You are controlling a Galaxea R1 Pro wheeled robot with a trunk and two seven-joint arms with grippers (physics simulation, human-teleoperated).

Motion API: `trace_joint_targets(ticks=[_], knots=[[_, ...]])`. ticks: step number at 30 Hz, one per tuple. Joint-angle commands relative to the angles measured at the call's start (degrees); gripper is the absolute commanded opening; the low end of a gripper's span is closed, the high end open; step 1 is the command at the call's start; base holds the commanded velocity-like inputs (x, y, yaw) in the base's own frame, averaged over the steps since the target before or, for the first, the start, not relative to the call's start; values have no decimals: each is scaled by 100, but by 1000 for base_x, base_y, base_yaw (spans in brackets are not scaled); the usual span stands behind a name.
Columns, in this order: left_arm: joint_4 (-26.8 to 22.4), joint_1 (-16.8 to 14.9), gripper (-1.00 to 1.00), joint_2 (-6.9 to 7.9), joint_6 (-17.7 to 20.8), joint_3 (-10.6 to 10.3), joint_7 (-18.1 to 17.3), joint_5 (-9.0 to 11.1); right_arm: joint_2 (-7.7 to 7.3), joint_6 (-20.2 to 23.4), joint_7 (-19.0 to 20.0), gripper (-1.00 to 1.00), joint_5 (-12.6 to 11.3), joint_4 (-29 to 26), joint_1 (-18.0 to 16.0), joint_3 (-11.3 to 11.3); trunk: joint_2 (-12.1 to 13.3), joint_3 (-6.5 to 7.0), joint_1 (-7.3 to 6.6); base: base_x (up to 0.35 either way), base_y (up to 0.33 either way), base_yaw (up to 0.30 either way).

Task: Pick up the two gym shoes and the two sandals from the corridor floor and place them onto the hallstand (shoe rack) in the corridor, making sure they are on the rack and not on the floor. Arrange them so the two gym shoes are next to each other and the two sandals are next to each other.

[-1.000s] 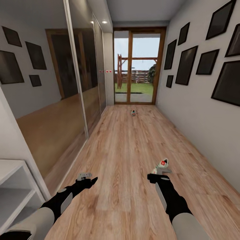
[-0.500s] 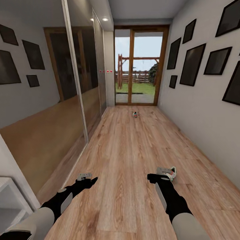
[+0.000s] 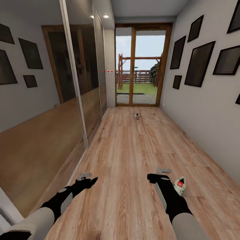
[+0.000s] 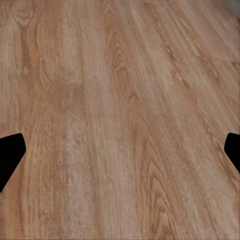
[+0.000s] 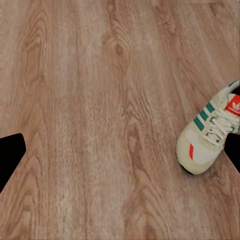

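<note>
One gym shoe [image 3: 180,185], cream-white with green stripes and a red tongue patch, lies on the corridor floor [image 3: 126,156] just right of my right wrist. In the right wrist view the same gym shoe [image 5: 210,134] lies beside one black fingertip [image 5: 234,149]. The other gym shoe [image 3: 137,116] lies far down the corridor near the glass door. My right gripper [image 3: 158,175] and left gripper [image 3: 89,178] hover low over the planks, both open and empty. Bare planks show between the left gripper's fingertips [image 4: 10,152]. The sandals and the hallstand are out of view.
Mirrored sliding doors [image 3: 76,93] line the left side. A white wall with dark picture frames [image 3: 200,63] runs along the right. A wood-framed glass door [image 3: 143,66] closes the far end. A pale strip [image 3: 7,205] crosses the lower left corner.
The camera has shifted, so the whole view moved. The white shelf unit at lower left left the picture, and the near gym shoe now sits beside my right wrist. Both arms hold the same pose.
</note>
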Motion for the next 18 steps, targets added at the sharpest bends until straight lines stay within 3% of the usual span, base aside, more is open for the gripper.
trace_joint_targets(ticks=[1,18], knots=[[7,-4,100,5,-21,-37,-10,49,7,35,1,100,28,-9,-2,-15,-2,-6,2,345,71,0],[7,-4,100,5,-21,-40,-10,48,7,35,1,100,33,-9,-2,-15,-2,-6,2,345,12,0]])
